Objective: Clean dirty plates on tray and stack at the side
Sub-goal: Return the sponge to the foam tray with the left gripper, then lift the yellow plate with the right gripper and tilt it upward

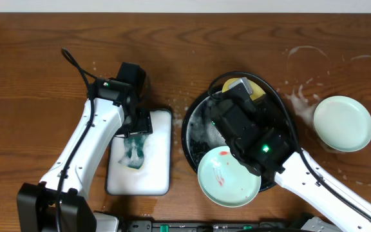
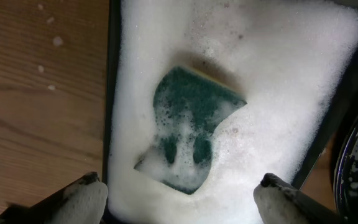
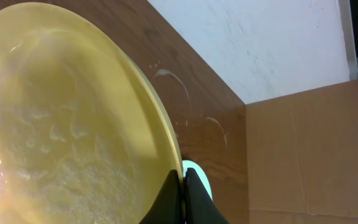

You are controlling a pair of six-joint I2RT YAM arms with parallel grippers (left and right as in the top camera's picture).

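My right gripper (image 3: 183, 182) is shut on the rim of the yellow plate (image 3: 67, 124), which stands tilted on edge, its face coated in foam. From overhead, the yellow plate (image 1: 259, 92) peeks out under the right arm, over the back of the black tray (image 1: 189, 138). A mint plate with red smears (image 1: 229, 175) rests on the tray's front rim. Another mint plate (image 1: 343, 123), with no smears, lies on the table at the right. My left gripper (image 2: 182, 199) hangs open above the green sponge (image 2: 191, 124), fingers apart on either side, not touching it.
The sponge lies in a black rectangular tray (image 1: 160, 174) full of foam, left of the round black tray. White foam streaks and rings (image 1: 304, 58) mark the wood tabletop at the back right. A brown cardboard panel (image 3: 309, 155) stands beyond the table's far edge.
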